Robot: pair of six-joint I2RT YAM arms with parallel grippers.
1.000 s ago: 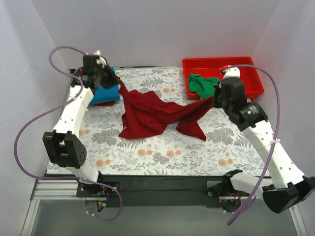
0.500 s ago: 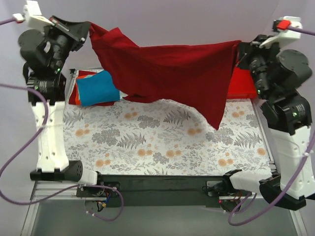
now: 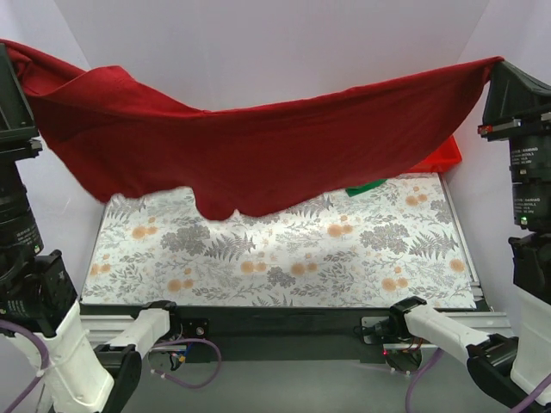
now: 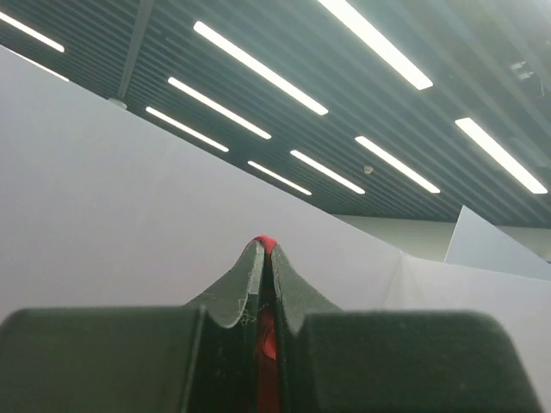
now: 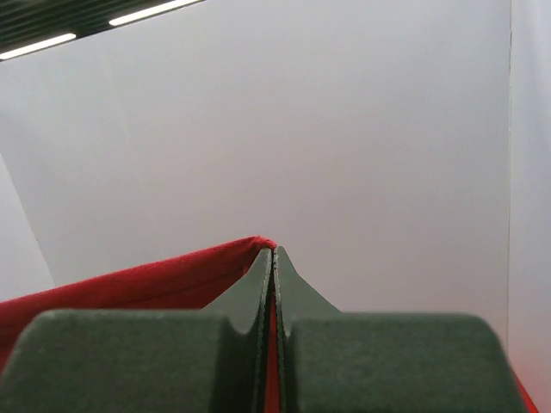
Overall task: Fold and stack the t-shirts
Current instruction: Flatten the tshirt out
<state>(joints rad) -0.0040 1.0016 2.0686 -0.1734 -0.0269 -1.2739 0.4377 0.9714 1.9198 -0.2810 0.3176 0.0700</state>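
Note:
A large dark red t-shirt [image 3: 258, 155] hangs stretched high above the table, sagging in the middle with a flap dangling at centre left. My left gripper [image 3: 7, 50] is shut on its left corner at the top left. My right gripper [image 3: 497, 67] is shut on its right corner at the top right. In the left wrist view red cloth [image 4: 265, 243] shows between the closed jaws of that gripper [image 4: 265, 249]. The right wrist view shows the shirt's edge [image 5: 129, 280] running left from the shut gripper [image 5: 274, 254]. A bit of a green t-shirt [image 3: 366, 185] peeks out below the hem.
The floral table cloth [image 3: 284, 258] covers the table beneath the hanging shirt. A corner of the red plastic tray [image 3: 445, 159] shows at the back right. White walls close in the back and both sides. The shirt hides the table's rear strip.
Both arms have risen and spread apart, lifting the dark red t-shirt off the table into a taut span. It now hides the back of the table.

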